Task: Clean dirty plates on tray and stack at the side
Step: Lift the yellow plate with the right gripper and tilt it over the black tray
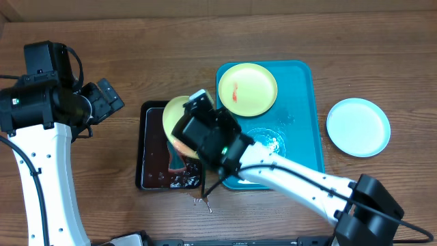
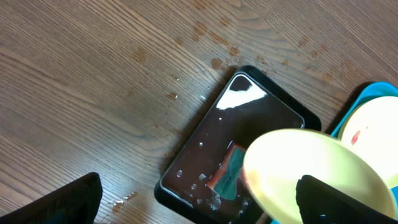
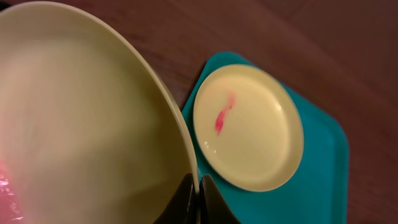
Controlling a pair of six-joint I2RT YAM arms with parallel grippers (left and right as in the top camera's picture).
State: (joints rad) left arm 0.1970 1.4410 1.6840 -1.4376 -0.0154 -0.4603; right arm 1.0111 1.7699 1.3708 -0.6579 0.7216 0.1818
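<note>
My right gripper point(image 3: 198, 186) is shut on the rim of a pale yellow-green plate point(image 3: 81, 124) and holds it tilted over the black tray point(image 1: 151, 147); the plate shows partly behind the wrist in the overhead view point(image 1: 172, 113) and in the left wrist view point(image 2: 311, 168). A second yellow-green plate point(image 1: 247, 89) with a red smear lies on the teal tray point(image 1: 300, 137), also in the right wrist view point(image 3: 249, 127). A pale blue-white plate point(image 1: 358, 127) lies on the table right of the tray. My left gripper point(image 2: 205, 205) is open and empty, high above the table left of the black tray.
The black tray point(image 2: 249, 118) holds dark water and a teal-and-orange sponge point(image 2: 229, 173). Water drops and foam lie on the teal tray point(image 1: 270, 140) and on the table by the black tray's front edge point(image 1: 203, 200).
</note>
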